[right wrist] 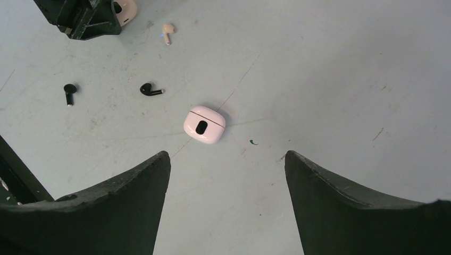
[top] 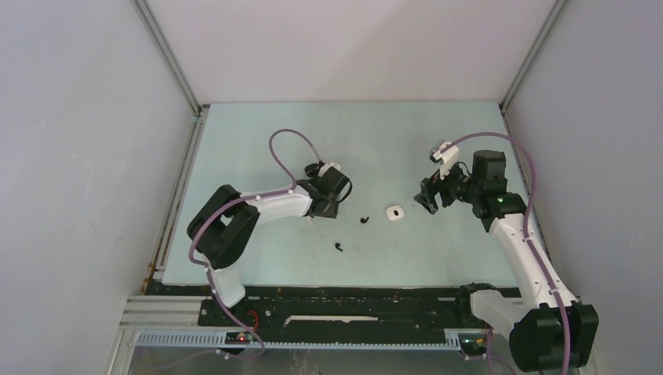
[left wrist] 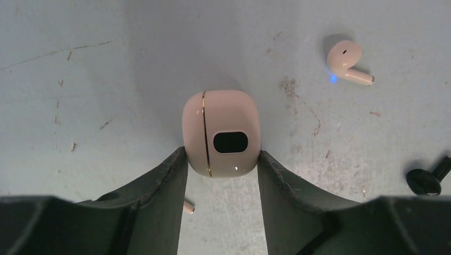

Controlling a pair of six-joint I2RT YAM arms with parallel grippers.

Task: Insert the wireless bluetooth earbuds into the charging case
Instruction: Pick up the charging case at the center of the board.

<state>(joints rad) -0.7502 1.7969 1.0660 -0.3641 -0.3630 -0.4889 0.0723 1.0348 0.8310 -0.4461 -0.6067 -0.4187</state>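
Note:
A pale pink charging case, lid closed along a gold seam, lies on the table between my left gripper's fingertips. Both tips are at its sides, and the gripper is closing on it. One pale earbud with a blue light lies to its upper right. The stem of another pokes out under the left finger. A black earbud sits at the right edge. My right gripper hangs open and empty above a second pink case, with two black earbuds left of that case.
From above, the left gripper and right gripper face each other across the pale green table. The second case and the black earbuds lie between them. White walls enclose three sides.

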